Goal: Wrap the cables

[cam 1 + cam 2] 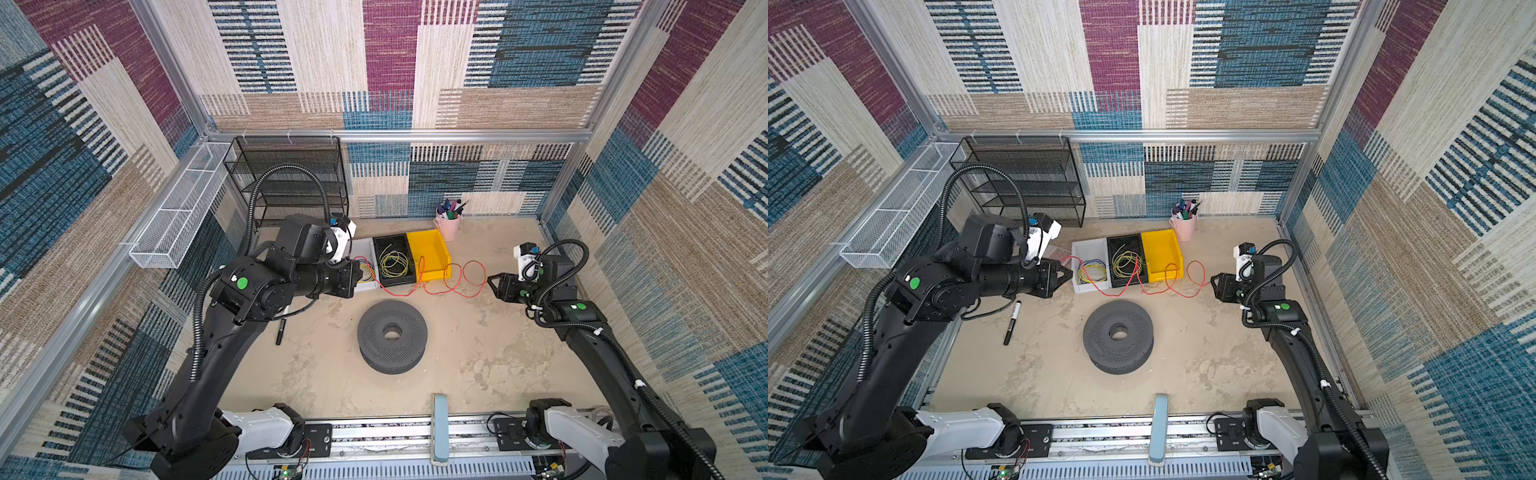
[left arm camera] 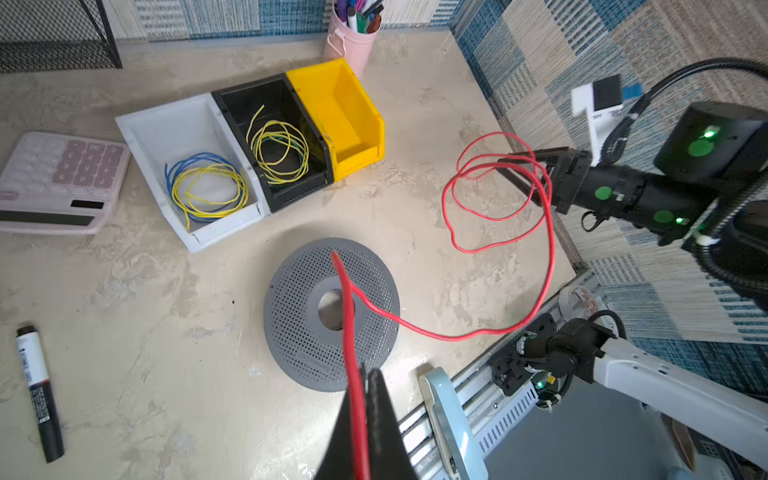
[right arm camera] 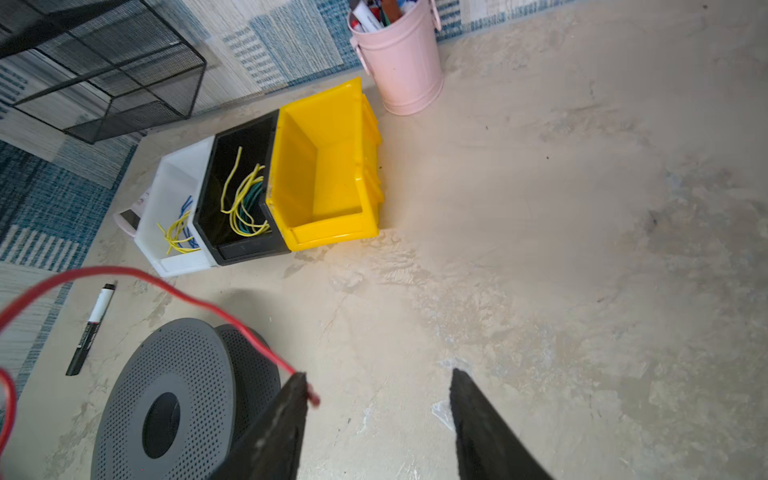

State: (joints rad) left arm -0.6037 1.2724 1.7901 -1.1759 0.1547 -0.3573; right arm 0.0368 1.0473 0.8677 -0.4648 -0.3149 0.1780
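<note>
The cables are one long red-orange wire (image 1: 473,262) (image 1: 1195,262) that curls in loops in front of the bins, strung between my two grippers. My left gripper (image 1: 1068,274) (image 2: 365,374) is shut on one end, and the wire (image 2: 552,241) runs out from between its fingers over the grey perforated spool (image 1: 391,336) (image 1: 1118,336) (image 2: 307,332). My right gripper (image 1: 491,280) (image 1: 1213,279) (image 3: 380,374) is open. The wire's other end (image 3: 124,270) lies against the tip of one finger, with nothing between the jaws.
White (image 1: 1088,249), black (image 1: 1124,243) and yellow (image 1: 1163,245) bins stand in a row at the back; two hold other wire coils. A pink pen cup (image 1: 1183,226), a black marker (image 1: 1012,322), a calculator (image 2: 62,178) and a black mesh shelf (image 1: 1021,178) are also here.
</note>
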